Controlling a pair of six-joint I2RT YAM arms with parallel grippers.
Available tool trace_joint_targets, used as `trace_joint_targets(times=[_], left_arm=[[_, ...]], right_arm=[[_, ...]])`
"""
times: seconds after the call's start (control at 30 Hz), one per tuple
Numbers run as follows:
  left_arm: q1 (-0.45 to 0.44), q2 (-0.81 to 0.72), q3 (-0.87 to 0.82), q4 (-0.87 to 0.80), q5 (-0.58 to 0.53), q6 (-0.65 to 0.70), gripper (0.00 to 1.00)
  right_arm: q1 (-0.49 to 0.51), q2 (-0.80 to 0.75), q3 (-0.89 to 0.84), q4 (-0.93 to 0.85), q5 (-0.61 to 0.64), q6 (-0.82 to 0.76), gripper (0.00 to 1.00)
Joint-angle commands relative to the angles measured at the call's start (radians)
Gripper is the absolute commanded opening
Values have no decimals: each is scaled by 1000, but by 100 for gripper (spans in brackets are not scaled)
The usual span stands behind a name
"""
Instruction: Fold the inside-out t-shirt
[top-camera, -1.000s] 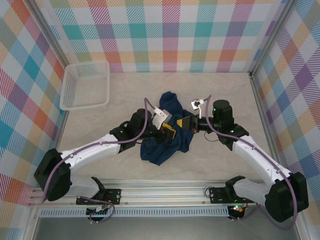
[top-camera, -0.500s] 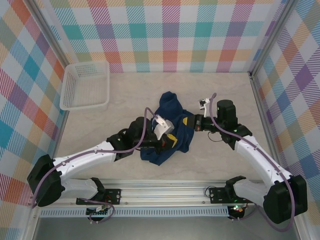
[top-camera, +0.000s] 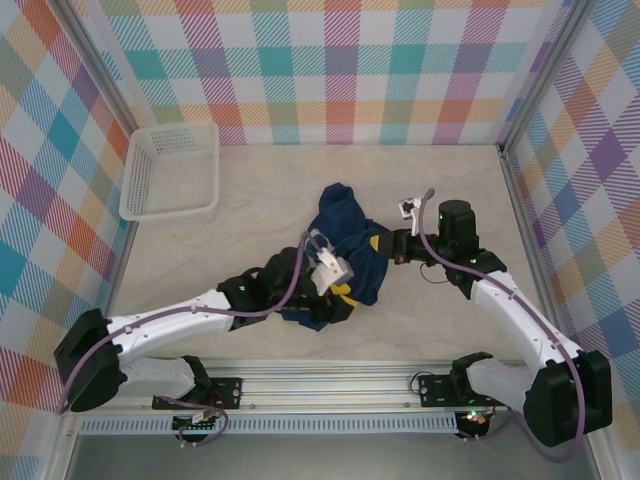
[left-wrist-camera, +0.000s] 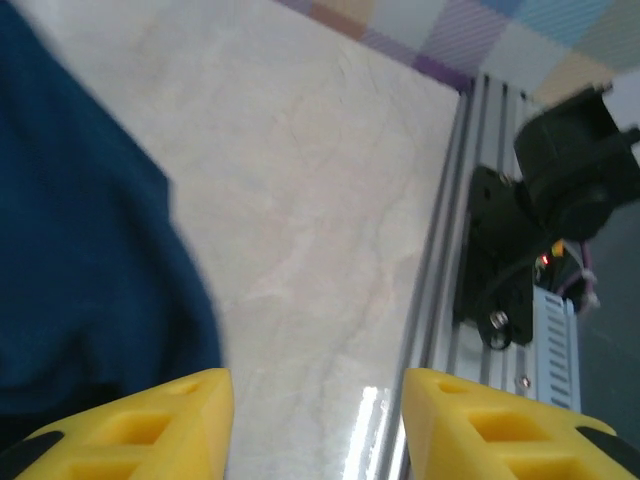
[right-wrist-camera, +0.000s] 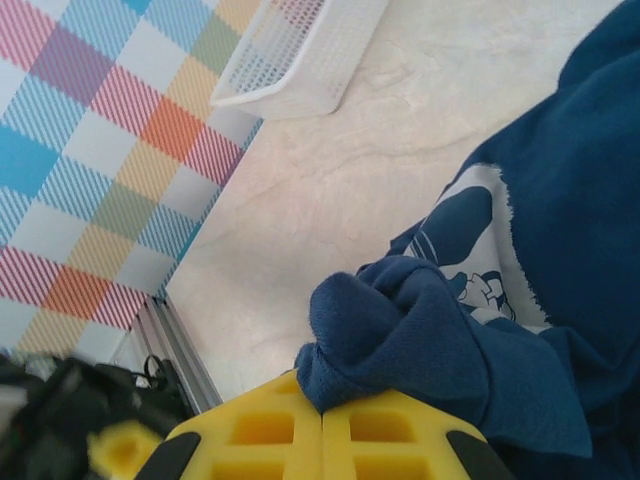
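The inside-out t-shirt (top-camera: 345, 250) lies as a crumpled dark navy heap in the middle of the table. My left gripper (top-camera: 338, 293) hovers over the heap's near edge. In the left wrist view that gripper (left-wrist-camera: 318, 430) is open, with bare table between its yellow fingers (left-wrist-camera: 170, 420) and the t-shirt (left-wrist-camera: 80, 250) off to the left. My right gripper (top-camera: 383, 243) sits at the heap's right side. The right wrist view shows this gripper (right-wrist-camera: 322, 400) shut on a bunched fold of the t-shirt (right-wrist-camera: 440, 340), with a pale print (right-wrist-camera: 480, 240) showing behind the fold.
A white mesh basket (top-camera: 170, 172) stands at the back left, also seen as the basket (right-wrist-camera: 300, 50) in the right wrist view. An aluminium rail (left-wrist-camera: 440, 280) runs along the table's near edge, close to my left gripper. Checkered walls enclose the table.
My left gripper has slid toward the near edge of the heap and opened, letting go of the cloth. My right gripper has stayed shut on the t-shirt and shifted slightly right.
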Motion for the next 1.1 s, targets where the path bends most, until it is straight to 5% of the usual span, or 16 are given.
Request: trace_joint_targets(times=[0.0, 0.2, 0.57, 0.63, 0.73, 0.83, 1.07], left_arm=[[85, -46, -18, 51, 22, -66, 51], [218, 40, 69, -2, 0, -134, 58], [215, 304, 258, -64, 104, -46, 62], [213, 335, 284, -68, 112, -47, 54], [215, 352, 307, -67, 119, -65, 24], [221, 304, 292, -48, 150, -112, 0], [223, 147, 233, -68, 123, -247, 0]], right_arm=[[0, -31, -32, 52, -91, -102, 0], [-1, -43, -62, 83, -153, -126, 0], [0, -61, -91, 110, -171, -108, 0], [-1, -64, -92, 108, -168, -110, 0], [-1, -73, -92, 78, -117, -113, 0], [0, -80, -41, -77, 121, -98, 0], [110, -100, 11, -212, 407, -61, 32]])
